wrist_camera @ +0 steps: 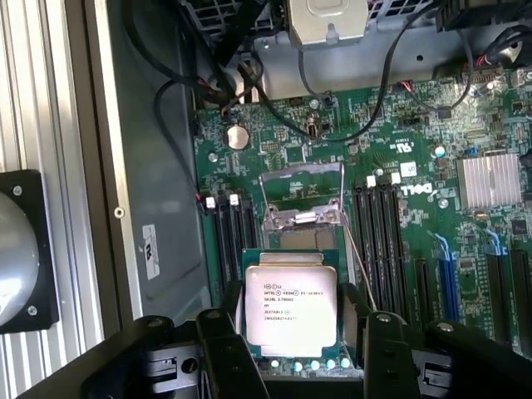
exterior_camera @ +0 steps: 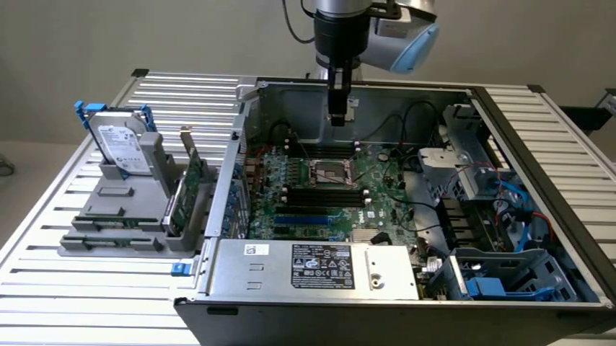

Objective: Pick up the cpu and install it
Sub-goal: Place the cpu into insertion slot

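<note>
One cpu (wrist_camera: 291, 301) — gripper (wrist_camera: 295, 337) jaws pinching it | case (exterior_camera: 293, 112) holds motherboard (exterior_camera: 385, 200), socket (wrist_camera: 301, 189) seemingly open

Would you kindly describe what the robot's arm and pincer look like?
The arm is a silvery-grey cylinder with a pale blue round cap on its joint and a black collar below. A thin black cable runs beside it. The pincer is black, with blocky matte fingers.

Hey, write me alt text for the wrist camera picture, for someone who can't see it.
The gripper holds the cpu, a square silver chip with printed text, above a green motherboard inside a computer case. Just beyond the chip is the socket, its metal frame open, flanked by black memory slots.
</note>
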